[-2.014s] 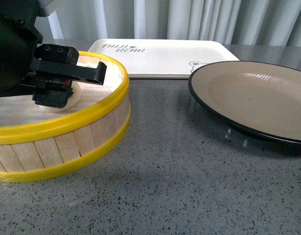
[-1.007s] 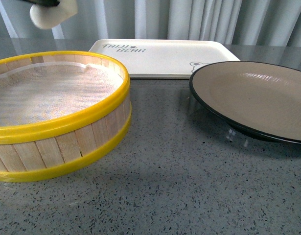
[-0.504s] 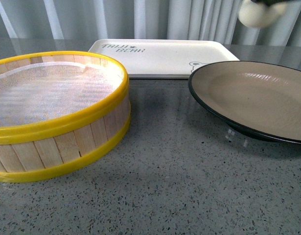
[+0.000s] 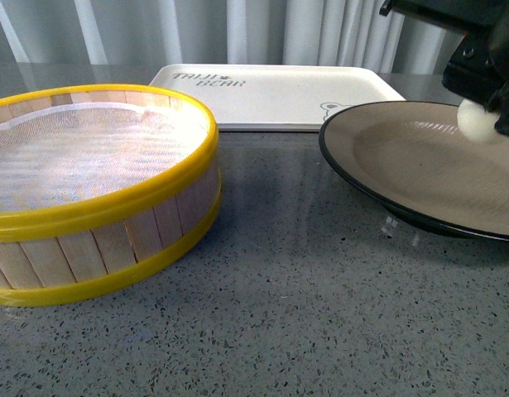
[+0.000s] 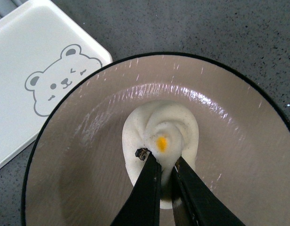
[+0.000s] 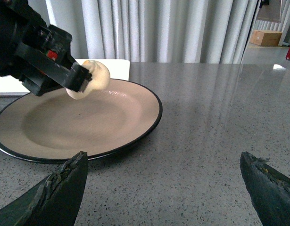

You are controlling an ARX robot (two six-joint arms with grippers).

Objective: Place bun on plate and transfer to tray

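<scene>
Left wrist view: the bun, carried over from the steamer basket, is clenched in the left gripper above the plate, awaiting release.

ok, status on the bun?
Left gripper shut on bun, hanging over plate, apparently not touching. Right gripper open, off to plate's side. Plate bare, nothing in the way; tray behind it.

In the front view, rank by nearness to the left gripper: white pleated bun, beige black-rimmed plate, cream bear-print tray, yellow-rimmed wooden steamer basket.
1. White pleated bun, held in the left gripper.
2. Beige black-rimmed plate, just below, on the right.
3. Cream bear-print tray, behind the plate, centre.
4. Yellow-rimmed wooden steamer basket, far left.
</scene>
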